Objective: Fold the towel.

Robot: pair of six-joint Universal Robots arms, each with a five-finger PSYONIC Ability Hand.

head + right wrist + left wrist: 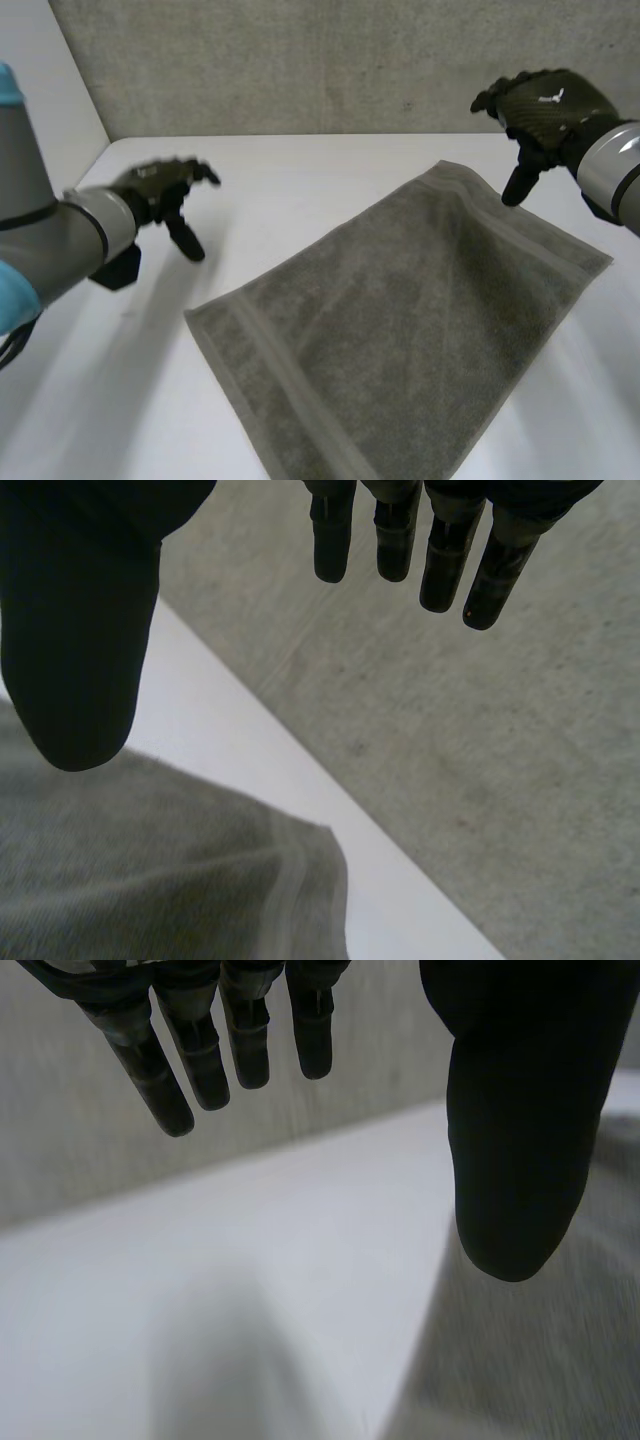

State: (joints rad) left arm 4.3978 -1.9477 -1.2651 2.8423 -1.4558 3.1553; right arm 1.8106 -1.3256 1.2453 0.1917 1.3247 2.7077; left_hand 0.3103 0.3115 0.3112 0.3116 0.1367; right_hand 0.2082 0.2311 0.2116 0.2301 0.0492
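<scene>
While the towel [400, 320] lay flat on the table [300, 180], the left hand [160, 187] and right hand [545, 102] hung open, empty.

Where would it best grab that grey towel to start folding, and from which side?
Probably at its corners, from above: the towel lies flat on the table, so only its edges can be pinched. The open right robot hand hangs near the far corner, the open left robot hand near the left one.
</scene>
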